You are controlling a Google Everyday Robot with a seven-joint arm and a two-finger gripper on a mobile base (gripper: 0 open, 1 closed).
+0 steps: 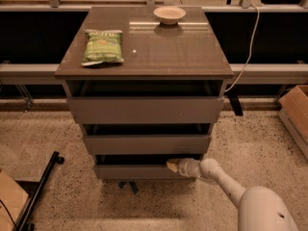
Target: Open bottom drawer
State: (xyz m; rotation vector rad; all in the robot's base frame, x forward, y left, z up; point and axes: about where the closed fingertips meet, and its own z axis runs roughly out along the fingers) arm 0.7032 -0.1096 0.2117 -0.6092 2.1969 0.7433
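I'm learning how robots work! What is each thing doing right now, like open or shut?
Top drawer: out a little.
Middle drawer: out a little.
Bottom drawer: out a little, dark gap showing.
End effector: at that drawer's top edge, right side.
Chip bag: lying flat on the cabinet.
Bowl: upright on it.

The glossy brown cabinet top carries two things: a green chip bag lying flat near the left edge, closer to the near left corner than the far one, and a shallow pale bowl upright at the far edge, just right of its middle, well apart from the bag. Below the tabletop's near edge, the gripper sits at the upper lip of the bottom drawer, right of centre, above the speckled floor.
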